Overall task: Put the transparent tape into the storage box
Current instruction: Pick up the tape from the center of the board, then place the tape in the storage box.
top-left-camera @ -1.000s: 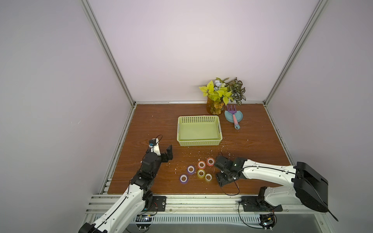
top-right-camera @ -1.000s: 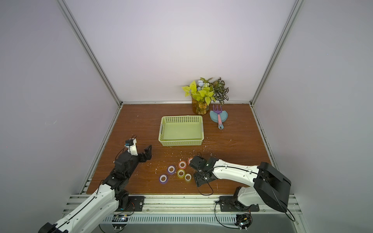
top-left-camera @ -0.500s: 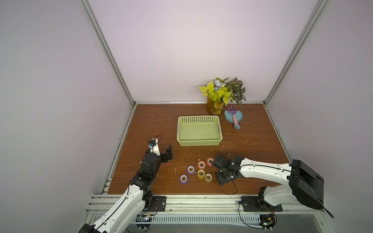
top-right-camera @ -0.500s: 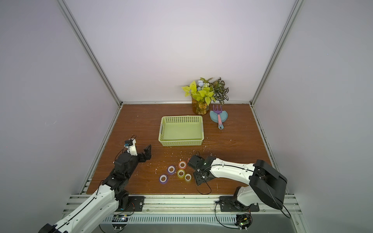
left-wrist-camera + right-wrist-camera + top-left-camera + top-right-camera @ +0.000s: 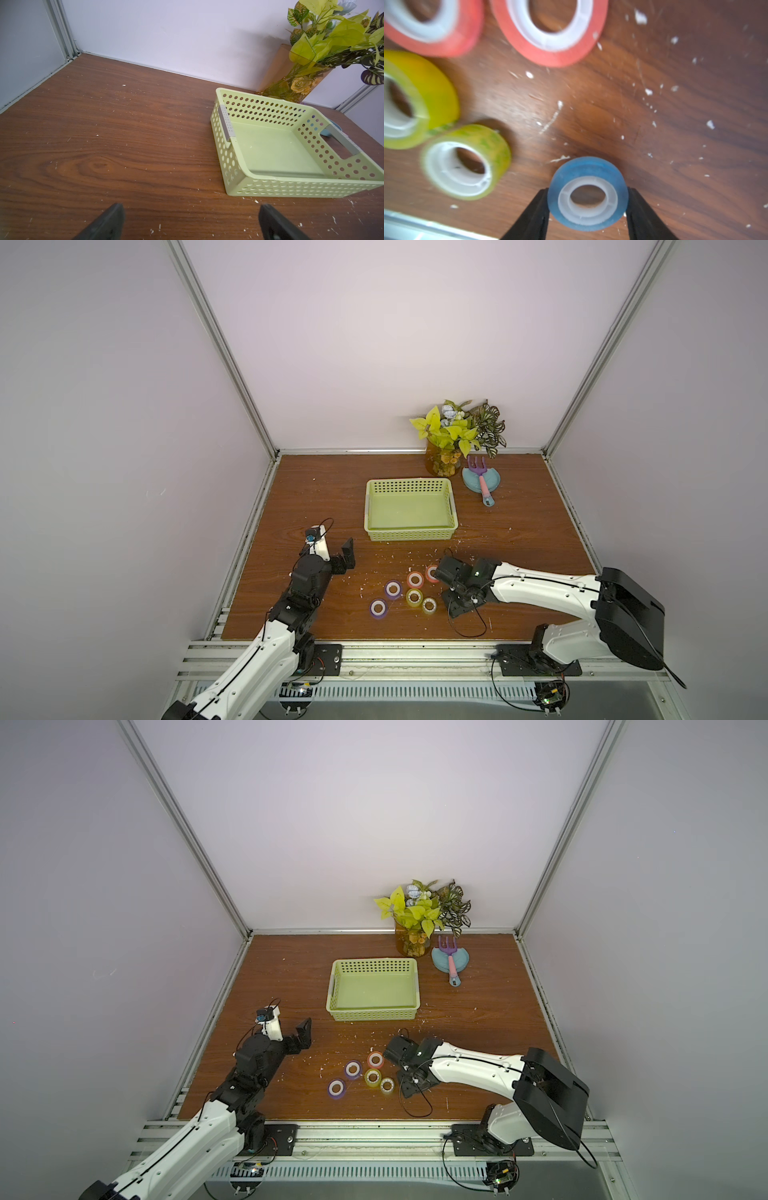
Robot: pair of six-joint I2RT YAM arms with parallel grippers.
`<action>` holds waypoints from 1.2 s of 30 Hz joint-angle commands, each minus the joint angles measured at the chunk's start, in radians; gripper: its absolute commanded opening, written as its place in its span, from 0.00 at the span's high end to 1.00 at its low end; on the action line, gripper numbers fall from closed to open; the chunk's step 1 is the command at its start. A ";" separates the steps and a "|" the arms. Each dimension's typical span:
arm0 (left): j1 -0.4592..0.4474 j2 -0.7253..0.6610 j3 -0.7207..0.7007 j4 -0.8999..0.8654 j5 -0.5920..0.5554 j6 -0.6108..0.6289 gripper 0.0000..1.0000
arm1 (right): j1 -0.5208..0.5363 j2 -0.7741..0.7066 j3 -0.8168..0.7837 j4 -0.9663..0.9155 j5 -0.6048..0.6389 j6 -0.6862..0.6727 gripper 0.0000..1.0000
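Observation:
Six tape rolls lie in a cluster near the table's front: two purple (image 5: 393, 588) (image 5: 378, 607), two orange-red (image 5: 415, 579) (image 5: 431, 572), a yellow one (image 5: 414, 596) and a pale yellow-green one (image 5: 429, 605). A blue tape roll (image 5: 587, 166) hangs just off the wood with my right gripper (image 5: 588, 189) shut on it, a finger against each side. In both top views that gripper (image 5: 453, 603) (image 5: 409, 1085) hides the blue roll. The light green storage box (image 5: 409, 535) (image 5: 291, 190) stands empty behind the cluster. My left gripper (image 5: 334, 549) (image 5: 191, 209) hangs open and empty to the box's front left.
A vase of leaves (image 5: 444, 460) stands at the back wall. Beside it is a round blue dish (image 5: 471, 483) with a purple and pink toy rake (image 5: 482, 485) on it. White crumbs dot the wood. A metal rail (image 5: 374, 649) runs along the front edge.
My right gripper has shifted a little to the left, towards the rolls, and its jaws have closed in on the blue roll. The left arm has not moved.

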 commanded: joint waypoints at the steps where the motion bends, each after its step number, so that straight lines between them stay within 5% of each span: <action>1: 0.000 0.002 -0.011 0.024 -0.008 -0.004 0.00 | -0.011 -0.020 0.066 -0.057 0.032 -0.024 0.43; 21: -0.001 0.009 -0.009 0.028 -0.006 -0.004 0.00 | -0.279 0.082 0.494 -0.119 0.117 -0.270 0.43; 36: -0.001 0.011 -0.011 0.029 -0.006 -0.004 0.00 | -0.422 0.360 0.763 -0.069 0.096 -0.388 0.43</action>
